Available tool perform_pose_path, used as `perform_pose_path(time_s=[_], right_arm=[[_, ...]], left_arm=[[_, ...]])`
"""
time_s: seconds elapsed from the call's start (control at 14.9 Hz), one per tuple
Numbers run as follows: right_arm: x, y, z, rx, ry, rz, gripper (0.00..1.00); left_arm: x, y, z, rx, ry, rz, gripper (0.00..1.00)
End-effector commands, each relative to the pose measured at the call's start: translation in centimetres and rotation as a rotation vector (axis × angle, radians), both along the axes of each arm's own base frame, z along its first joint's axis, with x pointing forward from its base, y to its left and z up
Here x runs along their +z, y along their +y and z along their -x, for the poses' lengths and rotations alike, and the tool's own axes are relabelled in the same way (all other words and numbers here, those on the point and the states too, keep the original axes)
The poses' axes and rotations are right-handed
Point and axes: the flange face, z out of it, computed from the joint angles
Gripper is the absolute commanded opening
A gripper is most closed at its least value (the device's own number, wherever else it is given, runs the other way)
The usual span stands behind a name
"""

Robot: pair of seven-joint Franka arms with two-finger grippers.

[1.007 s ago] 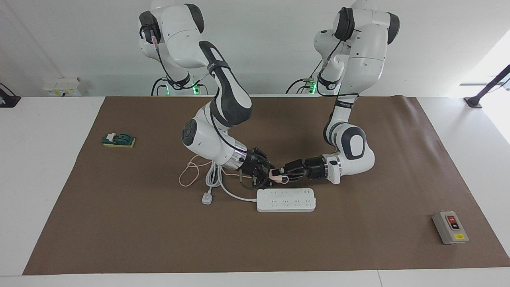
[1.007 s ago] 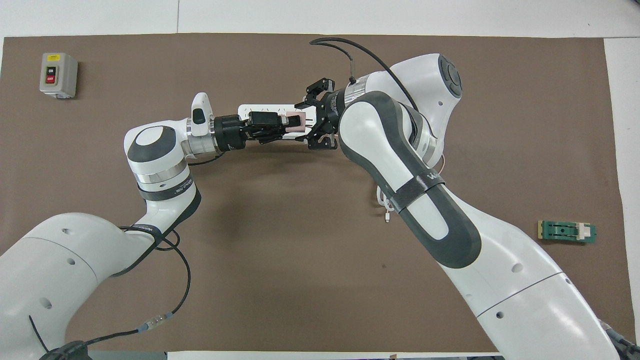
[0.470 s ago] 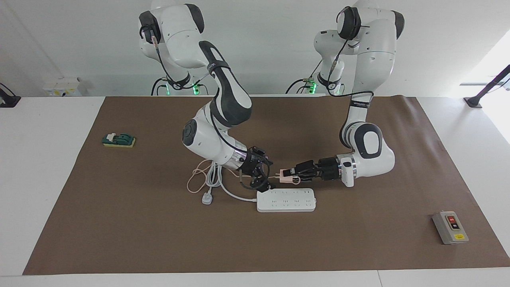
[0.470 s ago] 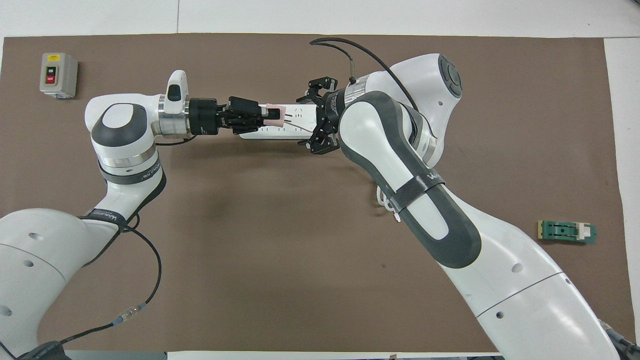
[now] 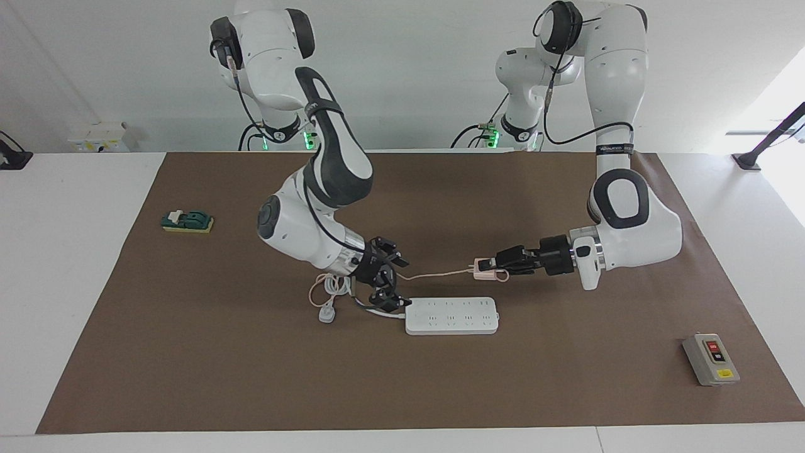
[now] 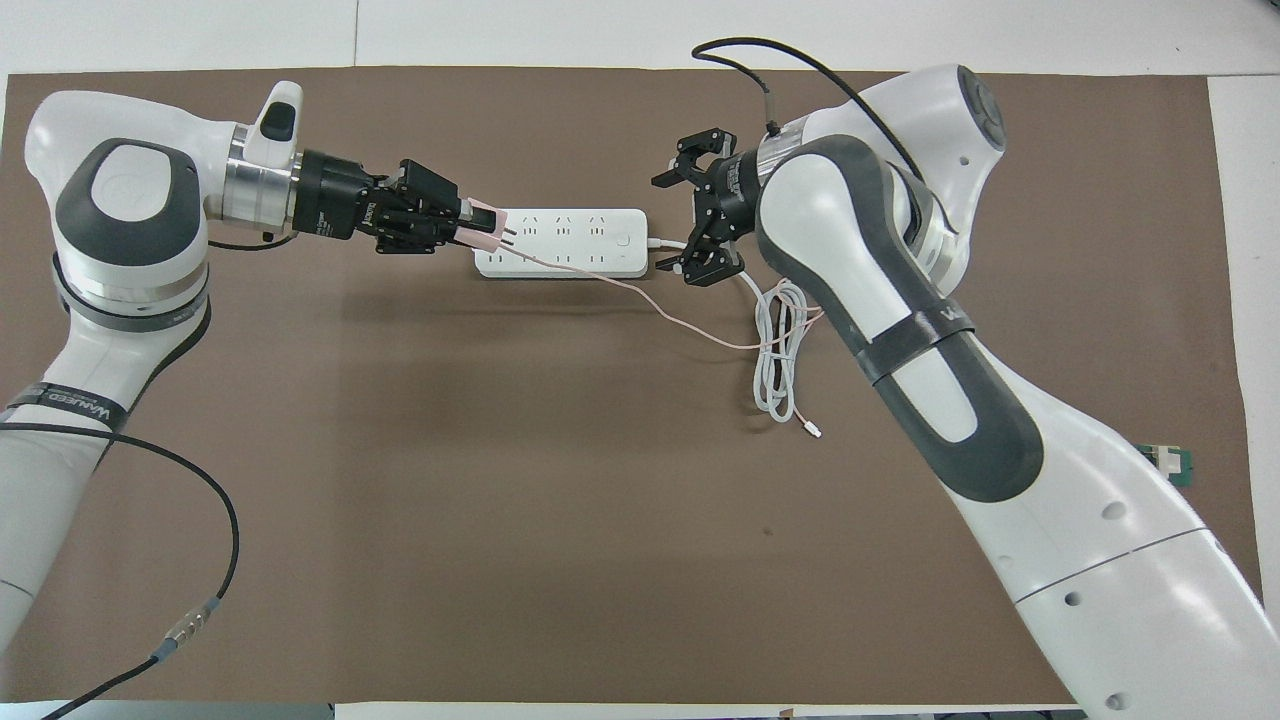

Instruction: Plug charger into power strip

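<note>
The pale pink charger point(image 5: 481, 268) point(image 6: 488, 228) is held in the air by my left gripper point(image 5: 498, 269) point(image 6: 458, 222), which is shut on it, prongs pointing toward the right arm. It hangs over the left arm's end of the white power strip point(image 5: 451, 316) point(image 6: 560, 243), apart from it. Its thin pink cable point(image 5: 434, 275) point(image 6: 640, 300) runs back to a loop by the right arm. My right gripper point(image 5: 388, 275) point(image 6: 665, 222) is open and holds nothing, well above the strip's other end where the thick white cord leaves it.
A white three-pin plug point(image 5: 326, 313) and its coiled white cord point(image 6: 775, 350) lie beside the right gripper. A grey switch box point(image 5: 710, 359) sits toward the left arm's end, a green block point(image 5: 187, 221) toward the right arm's end.
The right gripper let go of the charger, opened wide and drew back to the strip's cord end. The left gripper carried the charger toward its own end, pulling the pink cable out.
</note>
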Motion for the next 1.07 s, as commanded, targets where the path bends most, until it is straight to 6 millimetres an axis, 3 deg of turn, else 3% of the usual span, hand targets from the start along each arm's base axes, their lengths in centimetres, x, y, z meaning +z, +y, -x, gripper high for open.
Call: perform_pose_path(time_s=[0.0, 0.2, 0.34, 0.6, 0.74, 0.87, 1.01], right_arm=[[2.5, -2.3, -0.3, 0.019, -0.020, 0.050, 1.00], [4.5, -4.2, -0.2, 0.054, -0.063, 0.109, 1.00], [6.0, -6.1, -0.1, 0.066, -0.089, 0.156, 1.00], [7.5, -8.5, 0.3, 0.162, -0.136, 0.225, 1.00], [8.3, -10.0, 0.6, 0.244, -0.172, 0.262, 1.00], [9.1, -12.0, 0.9, 0.307, -0.191, 0.290, 1.00], [9.8, -13.3, 1.5, 0.369, -0.203, 0.310, 1.00]], left_arm=[[4.5, 1.7, 0.0, -0.024, 0.060, -0.166, 0.00], [8.5, 4.5, 0.6, -0.082, 0.124, -0.333, 0.00], [9.8, 8.0, 0.9, -0.099, 0.139, -0.429, 0.00], [10.9, 11.2, 1.5, -0.182, 0.101, -0.576, 0.00], [11.2, 15.7, 1.7, -0.252, 0.035, -0.598, 0.00], [13.2, 18.0, 2.8, -0.343, -0.045, -0.671, 0.00], [13.2, 19.4, 2.8, -0.403, -0.089, -0.722, 0.00]])
